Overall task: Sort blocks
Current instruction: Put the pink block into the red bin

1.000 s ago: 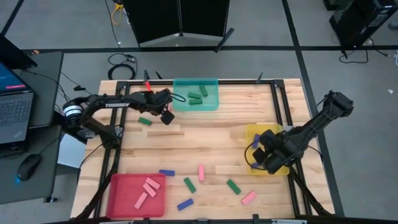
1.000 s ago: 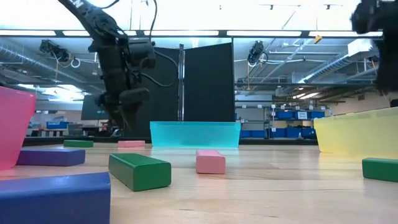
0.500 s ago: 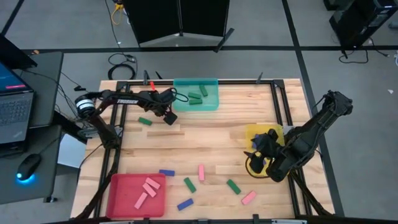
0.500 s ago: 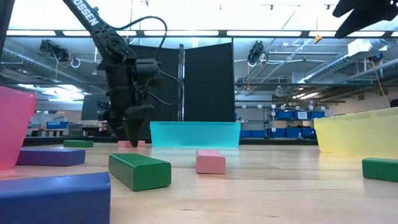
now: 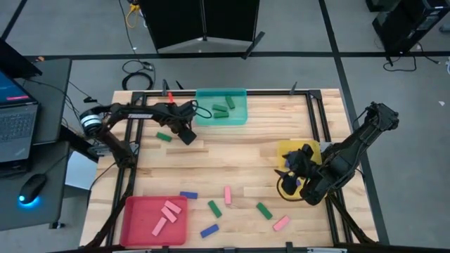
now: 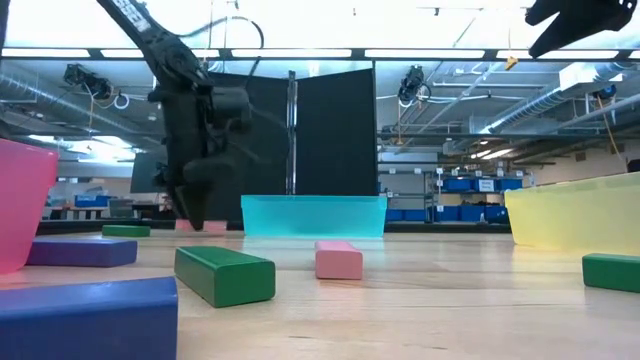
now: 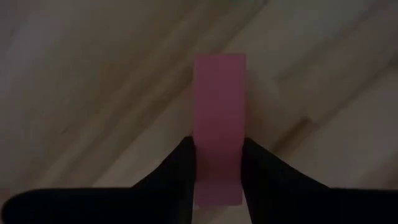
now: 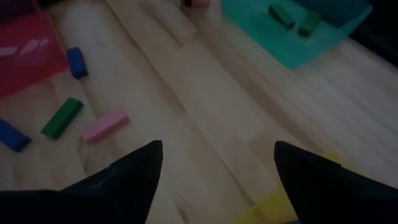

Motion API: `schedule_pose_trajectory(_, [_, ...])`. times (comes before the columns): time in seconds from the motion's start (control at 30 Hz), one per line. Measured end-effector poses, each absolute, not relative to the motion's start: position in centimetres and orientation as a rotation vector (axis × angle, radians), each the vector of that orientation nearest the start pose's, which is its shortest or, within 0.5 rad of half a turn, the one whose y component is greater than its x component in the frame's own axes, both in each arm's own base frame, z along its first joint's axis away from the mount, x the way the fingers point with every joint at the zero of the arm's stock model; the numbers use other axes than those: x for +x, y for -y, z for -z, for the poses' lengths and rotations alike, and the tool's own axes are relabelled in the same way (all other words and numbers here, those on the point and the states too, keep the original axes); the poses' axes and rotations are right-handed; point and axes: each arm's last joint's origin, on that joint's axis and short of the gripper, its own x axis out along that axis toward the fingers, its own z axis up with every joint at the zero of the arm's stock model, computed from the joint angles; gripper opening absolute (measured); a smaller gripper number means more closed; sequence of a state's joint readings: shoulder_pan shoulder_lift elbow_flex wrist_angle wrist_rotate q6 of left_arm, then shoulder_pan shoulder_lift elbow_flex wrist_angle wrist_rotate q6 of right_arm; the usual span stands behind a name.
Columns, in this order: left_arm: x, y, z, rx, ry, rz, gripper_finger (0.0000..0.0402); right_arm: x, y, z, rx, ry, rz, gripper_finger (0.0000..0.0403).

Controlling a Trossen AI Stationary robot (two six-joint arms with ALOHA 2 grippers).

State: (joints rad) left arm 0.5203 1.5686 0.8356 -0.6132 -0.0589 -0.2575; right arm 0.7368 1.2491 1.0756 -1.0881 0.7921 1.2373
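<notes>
Left gripper: upper left of the high view, just left of the teal tray; its fingers straddle a pink block lying on the table, pads at the block's sides, apparently clamped.
Right gripper: right of centre, raised beside the yellow tray; fingers spread wide, holding nothing.
Sorted so far: green blocks in the teal tray, pink ones in the red tray.
Loose blocks: pink, green and blue, lower centre of the table.
Risk: the grasp sits near one end of the pink block, so it could pivot or slip on lifting.
Second risk: the red tray lies far across the table; a slack hold could drop the block midway.
</notes>
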Motion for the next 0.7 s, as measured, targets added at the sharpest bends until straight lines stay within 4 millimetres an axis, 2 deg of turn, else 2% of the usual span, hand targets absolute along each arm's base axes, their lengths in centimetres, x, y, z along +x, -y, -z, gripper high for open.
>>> schedule_pose_trajectory(0.13, [22.1,-11.9,-18.5,-0.471,-1.178,-0.626,0.0101,17.6,-12.9,-28.9,0.241,-0.636,0.553,0.0316])
schedule_pose_trajectory(0.27, [20.8,-9.4,-23.1,-0.405,-1.025,-0.548,0.0101,18.2,-12.7,-29.1,0.206,-0.608,0.550,0.0316])
schedule_pose_trajectory(0.4, [18.9,-5.4,-28.1,-0.325,-0.857,-0.304,0.0101,19.0,-12.3,-29.2,0.185,-0.608,0.539,0.0316])
schedule_pose_trajectory(0.47, [17.9,-3.1,-29.7,-0.312,-0.790,-0.136,0.0101,19.2,-12.1,-29.3,0.176,-0.619,0.527,0.0315])
schedule_pose_trajectory(0.57, [16.6,0.3,-30.9,-0.316,-0.759,0.079,0.0101,19.6,-12.0,-29.3,0.172,-0.634,0.509,0.0313])
schedule_pose_trajectory(0.7, [15.9,4.6,-30.1,-0.343,-0.900,0.214,0.0101,19.8,-11.8,-29.3,0.175,-0.663,0.485,0.0314])
